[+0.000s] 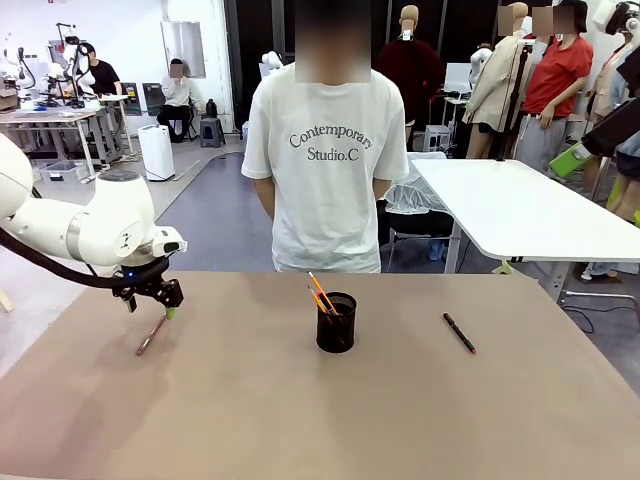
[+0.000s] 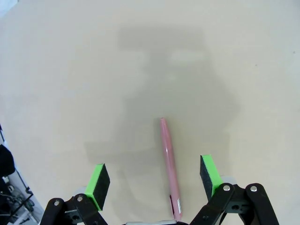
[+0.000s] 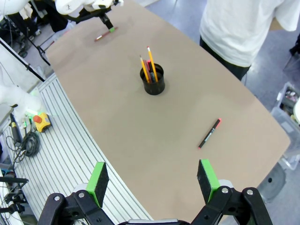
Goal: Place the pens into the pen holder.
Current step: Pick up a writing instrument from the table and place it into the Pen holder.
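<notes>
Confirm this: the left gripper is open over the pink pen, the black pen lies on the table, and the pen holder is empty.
Not empty: the pen holder holds orange pencils, as the right wrist view shows. The rest stands.

Bright, even light comes from above. In my left wrist view a soft, broad grey shadow lies on the surface (image 2: 61,61) just beyond the pink pen (image 2: 167,154), whose near end blurs. The surface looks washed pale there, and my right wrist view bows its edges.
</notes>
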